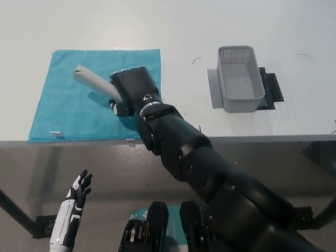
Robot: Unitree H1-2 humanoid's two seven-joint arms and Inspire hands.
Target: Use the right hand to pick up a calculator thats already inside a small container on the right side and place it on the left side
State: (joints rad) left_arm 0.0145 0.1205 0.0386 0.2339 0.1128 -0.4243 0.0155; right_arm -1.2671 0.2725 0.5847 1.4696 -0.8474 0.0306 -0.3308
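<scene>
A white table (173,31) fills the upper half of the view, its front edge running across the middle; below it lies a grey floor (105,178); a teal towel (68,113) is spread flat on the table's left side, reaching almost to the front edge, with a small white tag at its near left corner; on the right side an empty grey perforated container (240,79) stands on a dark mat (271,86) (well apart from the towel). The black right hand (132,90) reaches over the towel's right part, its fingers curled around one end of the grey calculator (94,83), which is seen edge-on and slants up and to the left above the cloth; whether its far end touches the towel cannot be told. The white left hand (77,190) rests low at the lower left, below the table edge, fingers spread and holding nothing.
</scene>
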